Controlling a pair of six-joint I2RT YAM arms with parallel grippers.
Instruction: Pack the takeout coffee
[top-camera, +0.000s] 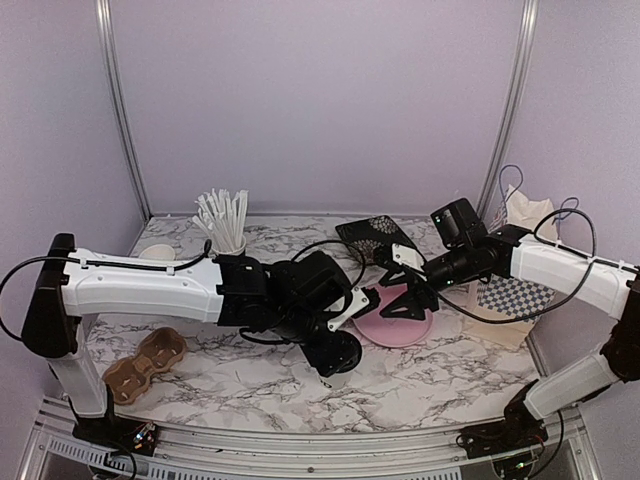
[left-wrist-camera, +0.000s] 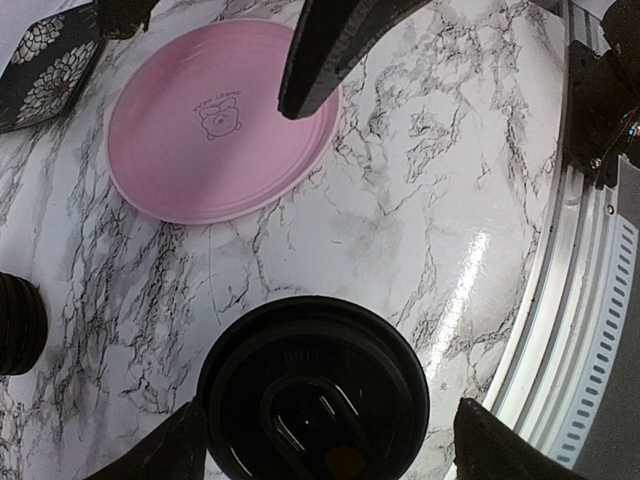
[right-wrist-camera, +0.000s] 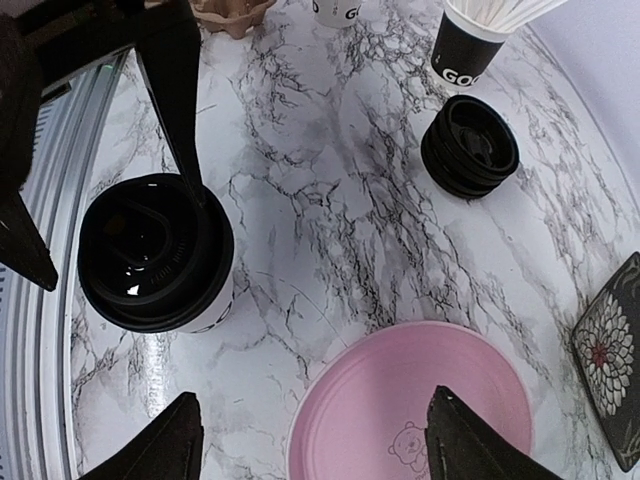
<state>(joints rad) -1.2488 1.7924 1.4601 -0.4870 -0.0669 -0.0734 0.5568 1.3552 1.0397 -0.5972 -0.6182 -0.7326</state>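
A white takeout coffee cup with a black lid (left-wrist-camera: 312, 385) stands on the marble table; it also shows in the right wrist view (right-wrist-camera: 155, 250). My left gripper (left-wrist-camera: 330, 440) is open and hangs just over it, one finger on each side of the lid, with a gap at the right finger. In the top view the left gripper (top-camera: 335, 358) hides most of the cup. A brown cardboard cup carrier (top-camera: 145, 365) lies at the near left. My right gripper (right-wrist-camera: 310, 440) is open and empty above the pink plate (right-wrist-camera: 410, 400), right of the cup.
A stack of black lids (right-wrist-camera: 470, 145), a black cup of white straws (top-camera: 225, 225) and a spare white cup (top-camera: 157, 253) stand at the back left. A black flowered tile (top-camera: 375, 237) lies behind the plate. A checkered paper bag stands at the right. The metal table rail (left-wrist-camera: 570, 300) runs near the cup.
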